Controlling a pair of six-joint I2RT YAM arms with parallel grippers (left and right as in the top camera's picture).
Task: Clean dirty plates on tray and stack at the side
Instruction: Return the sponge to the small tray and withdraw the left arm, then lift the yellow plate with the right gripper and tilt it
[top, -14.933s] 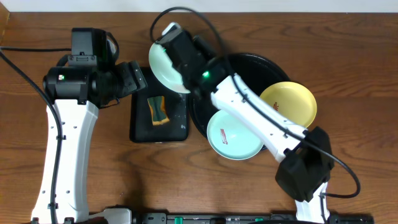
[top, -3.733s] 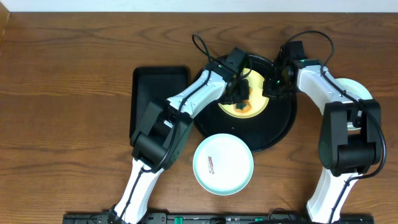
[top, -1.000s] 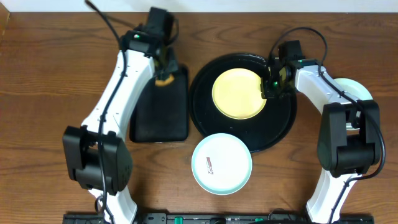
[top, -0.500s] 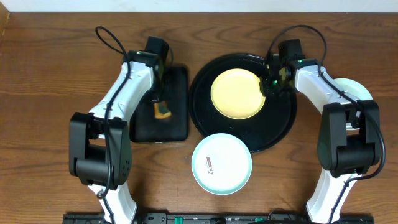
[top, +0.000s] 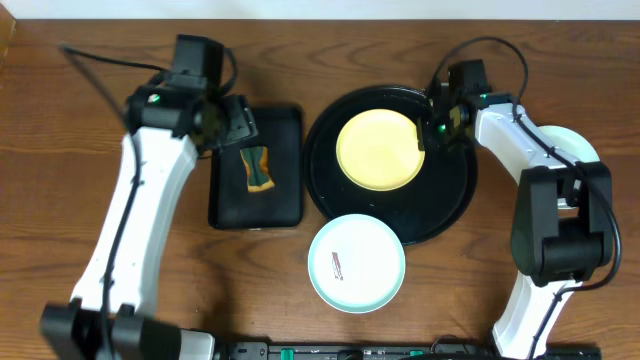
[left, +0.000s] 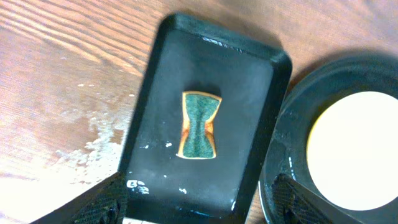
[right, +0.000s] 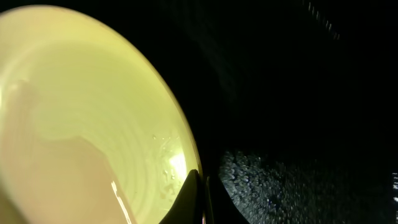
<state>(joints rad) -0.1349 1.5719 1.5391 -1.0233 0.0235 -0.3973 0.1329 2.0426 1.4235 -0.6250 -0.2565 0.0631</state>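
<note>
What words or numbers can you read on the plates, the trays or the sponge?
None: no words, numbers or signs can be read in any view.
The small reddish mark on the light blue plate looks like a smear, too small to show any letters.
The yellow plate, the round black tray, the rectangular tray and the sponge show no writing.

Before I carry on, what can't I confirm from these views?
Far-right plate: overhead, mostly under the right arm, face hidden.
Right end effector: cut off by its wrist view's bottom edge, covered by its own wrist overhead; grip on the yellow plate unclear.
Yellow plate: cut off by the right edge in the left wrist view.
</note>
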